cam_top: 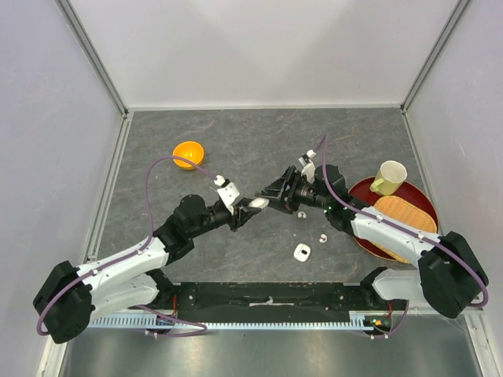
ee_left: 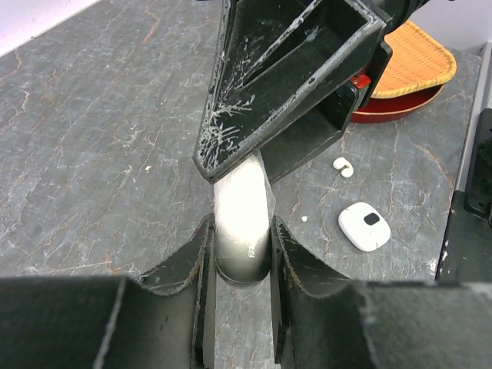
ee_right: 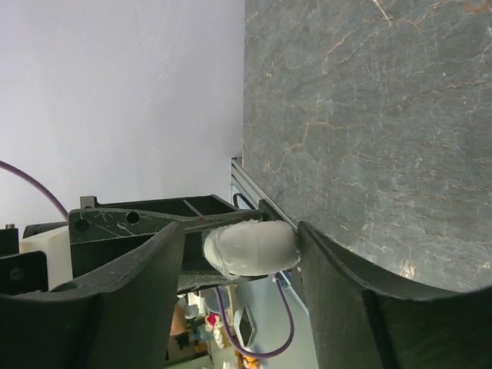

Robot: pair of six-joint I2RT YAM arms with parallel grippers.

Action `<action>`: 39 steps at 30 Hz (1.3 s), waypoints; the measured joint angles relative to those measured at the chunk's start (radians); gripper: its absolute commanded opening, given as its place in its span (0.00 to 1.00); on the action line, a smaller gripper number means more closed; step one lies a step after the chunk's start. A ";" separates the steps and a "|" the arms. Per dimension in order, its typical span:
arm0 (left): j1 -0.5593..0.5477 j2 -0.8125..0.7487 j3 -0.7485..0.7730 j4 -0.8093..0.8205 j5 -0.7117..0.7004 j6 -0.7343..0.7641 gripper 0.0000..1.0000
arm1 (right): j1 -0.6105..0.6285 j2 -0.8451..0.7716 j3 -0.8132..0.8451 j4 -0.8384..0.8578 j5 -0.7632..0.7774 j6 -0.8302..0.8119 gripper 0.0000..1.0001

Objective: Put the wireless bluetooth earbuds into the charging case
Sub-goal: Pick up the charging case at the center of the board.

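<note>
- The left fingers [ee_left: 286,265] are clenched on the near end of a rounded glossy white plastic charging case [ee_left: 242,201], held out over the middle of the grey stone-patterned bench [cam_top: 236,149]. This grip is the anchor, so it needs to be firm and level.
- The step looks like a two-arm regrasp or lid-opening. The right fingers [ee_right: 146,269] stand released on either side of the case's free end, one nearly touching and a slit showing at the other. They should centre first, then squeeze gently so the case does not twist.
- A tiny glossy white earbud [cam_top: 323,237] lies loose on the bench right of centre, near a small white case with a dark square [cam_top: 302,252].
- The left arm [cam_top: 126,263] stretches forward and rightward from its base. The right arm [cam_top: 393,236] reaches leftward with its wrist rolled sideways. The two meet tip to tip.
</note>
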State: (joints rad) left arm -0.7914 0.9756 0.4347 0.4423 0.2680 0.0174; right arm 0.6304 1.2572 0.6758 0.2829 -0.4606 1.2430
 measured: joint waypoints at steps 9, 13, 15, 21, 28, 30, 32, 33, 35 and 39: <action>0.000 0.029 0.002 0.001 -0.001 0.000 0.02 | -0.004 0.017 -0.033 0.014 -0.021 0.027 0.63; 0.000 0.030 0.002 0.002 -0.003 0.000 0.02 | -0.004 0.021 -0.034 0.024 -0.030 0.036 0.62; 0.000 0.031 0.002 0.003 -0.005 0.000 0.02 | -0.004 0.027 -0.034 0.031 -0.034 0.039 0.61; 0.000 0.040 0.002 0.012 -0.008 0.000 0.02 | -0.005 0.052 -0.051 0.077 -0.048 0.068 0.49; 0.000 0.052 0.002 0.028 -0.020 0.000 0.06 | -0.008 0.058 -0.060 0.102 -0.040 0.086 0.34; 0.000 0.057 0.002 0.031 -0.026 -0.001 0.21 | -0.009 0.062 -0.060 0.107 -0.037 0.089 0.31; 0.000 0.061 0.002 0.034 -0.033 -0.003 0.43 | -0.009 0.065 -0.063 0.114 -0.034 0.091 0.30; 0.000 0.062 0.002 0.035 -0.037 -0.007 0.46 | -0.010 0.066 -0.066 0.121 -0.033 0.097 0.30; -0.001 0.063 0.002 0.042 -0.050 -0.021 0.53 | -0.008 0.066 -0.079 0.152 -0.036 0.116 0.29; -0.001 0.060 -0.013 0.115 -0.082 -0.058 0.69 | 0.000 0.066 -0.124 0.253 -0.039 0.174 0.26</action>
State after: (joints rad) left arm -0.7921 1.0355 0.4221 0.5575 0.1856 -0.0406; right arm 0.6300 1.3235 0.5514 0.5358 -0.4992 1.4174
